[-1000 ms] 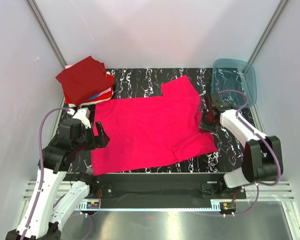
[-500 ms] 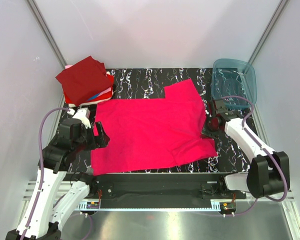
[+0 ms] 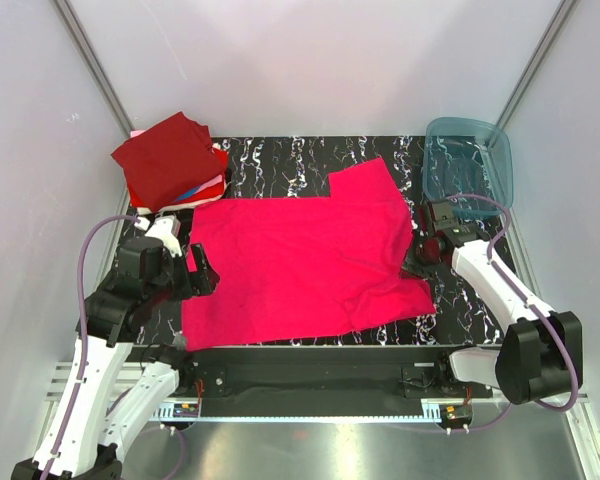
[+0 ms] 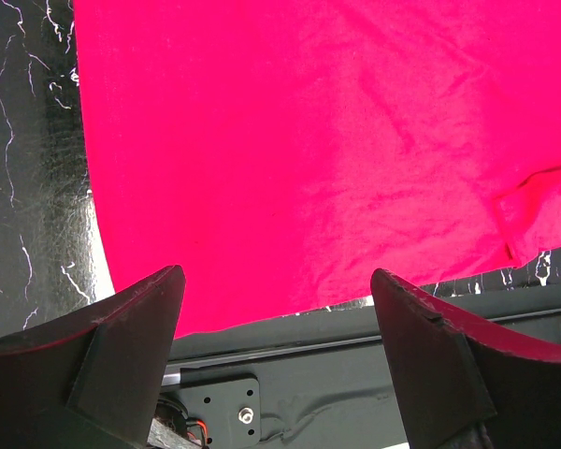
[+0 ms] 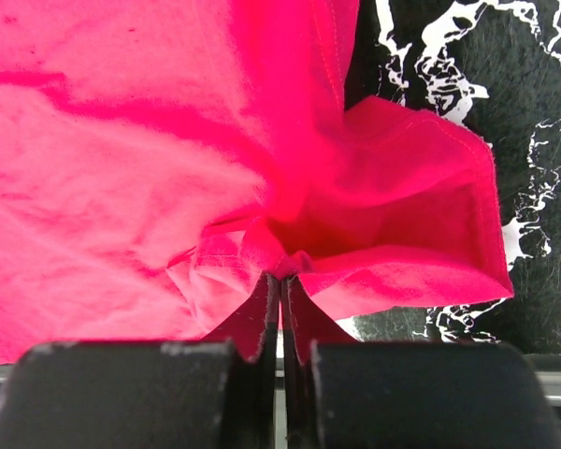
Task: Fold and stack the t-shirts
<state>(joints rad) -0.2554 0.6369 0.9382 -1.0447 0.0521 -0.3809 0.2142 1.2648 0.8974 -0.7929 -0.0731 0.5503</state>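
Observation:
A bright magenta-pink t-shirt (image 3: 300, 260) lies spread flat on the black marbled table. My right gripper (image 3: 416, 258) is shut on its right edge between the sleeves; in the right wrist view the cloth (image 5: 290, 224) bunches at my closed fingertips (image 5: 282, 278). My left gripper (image 3: 202, 272) is open and empty, high above the shirt's left edge; the left wrist view shows the shirt (image 4: 290, 140) ahead of my fingers (image 4: 140, 318). A stack of folded shirts (image 3: 170, 160), dark maroon on top, red, white and blue beneath, sits at the back left.
A teal translucent plastic bin (image 3: 470, 160) stands at the back right corner. The table's front edge (image 3: 310, 350) with a dark metal rail runs just below the shirt. White walls close in on both sides and the back.
My right gripper has pulled the shirt's right edge a little toward the right and nearer. The left arm has not moved.

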